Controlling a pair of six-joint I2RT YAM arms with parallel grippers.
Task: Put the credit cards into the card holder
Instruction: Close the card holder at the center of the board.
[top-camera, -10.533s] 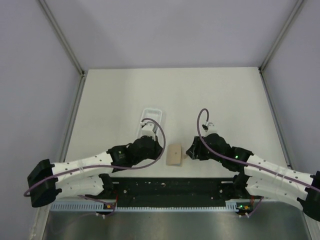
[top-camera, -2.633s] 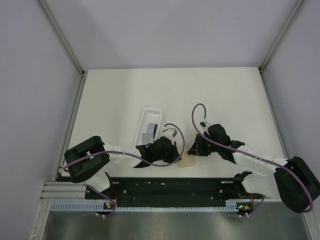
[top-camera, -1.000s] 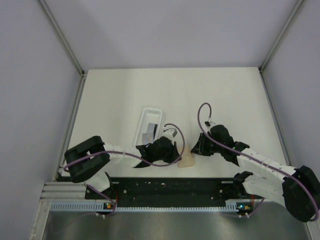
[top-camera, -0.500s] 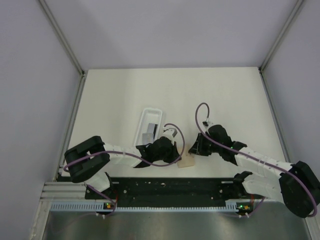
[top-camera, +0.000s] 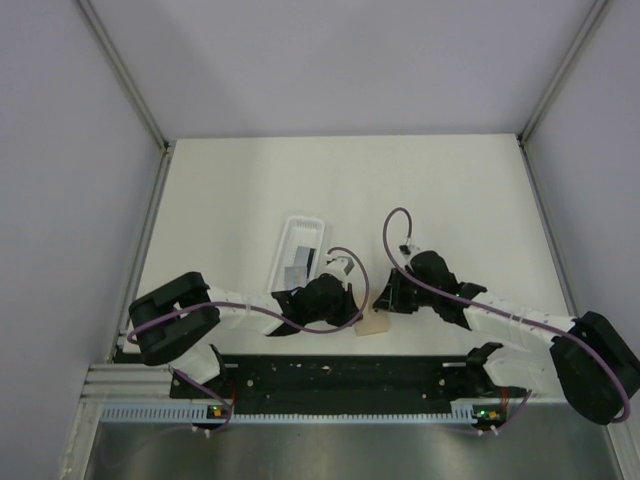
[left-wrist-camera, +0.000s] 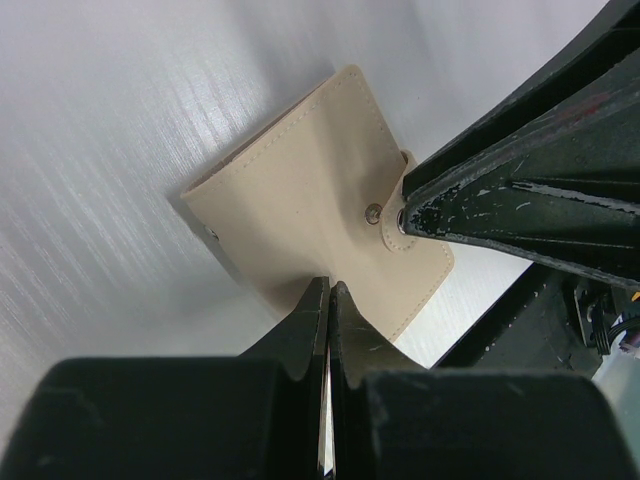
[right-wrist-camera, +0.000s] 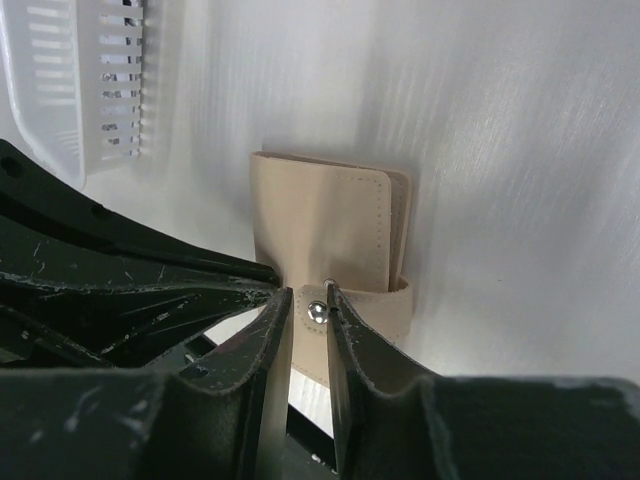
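The tan card holder (left-wrist-camera: 290, 210) lies folded shut near the table's front edge (top-camera: 373, 323). My left gripper (left-wrist-camera: 328, 290) is shut, its tips pressed on the holder's near face with nothing between them. My right gripper (right-wrist-camera: 310, 300) comes from the other side. Its narrow jaws are part open at the closing tab (right-wrist-camera: 380, 305), with the snap dot (right-wrist-camera: 317, 312) between the fingers. In the top view the credit cards (top-camera: 298, 265) show as grey pieces lying in the clear tray (top-camera: 318, 222), behind the left gripper (top-camera: 352, 310).
The long clear tray (right-wrist-camera: 50, 90) sits just behind and left of the holder. The black base rail (top-camera: 340, 375) runs along the table's near edge, right in front of the holder. Both arms crowd the holder from either side.
My right gripper has come down a little, closing in on the holder's tab. The left arm and the holder have moved too.
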